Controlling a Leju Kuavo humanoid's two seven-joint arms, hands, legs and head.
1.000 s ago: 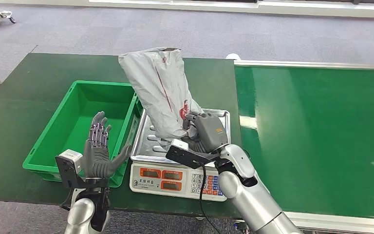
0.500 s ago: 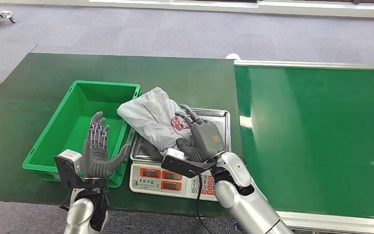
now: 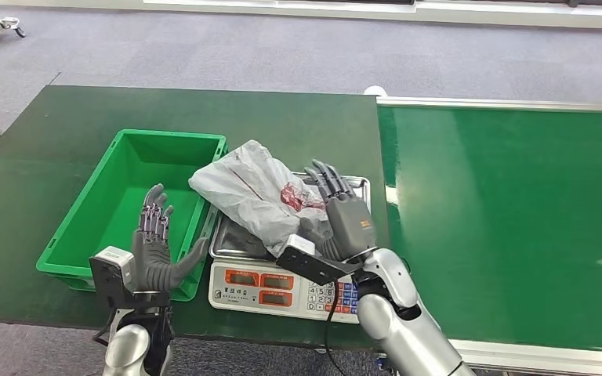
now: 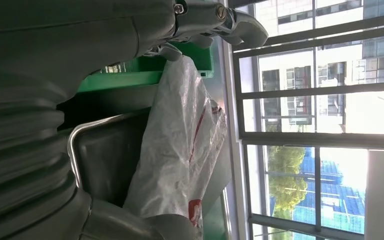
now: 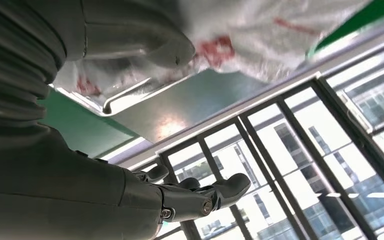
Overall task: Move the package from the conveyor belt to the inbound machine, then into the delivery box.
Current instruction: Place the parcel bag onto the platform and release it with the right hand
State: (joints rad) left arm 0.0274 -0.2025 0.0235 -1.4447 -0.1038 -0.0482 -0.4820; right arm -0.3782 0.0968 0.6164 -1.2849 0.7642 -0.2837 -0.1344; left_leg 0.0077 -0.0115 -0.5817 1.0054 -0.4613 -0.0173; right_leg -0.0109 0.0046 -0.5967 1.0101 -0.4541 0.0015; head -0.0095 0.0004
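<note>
Fingers: right hand spread wide, holding nothing, just beside the bag; left hand spread wide too, at the box's near edge.
Bag: lies on the scale's tray, its far end hanging over the box rim.
Box: green, wide bare floor inside.
Belt: flat green, right of the scale.

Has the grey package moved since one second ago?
Yes. The package has dropped from upright above the scale to lying on its tray, its top end over the green box rim.
</note>
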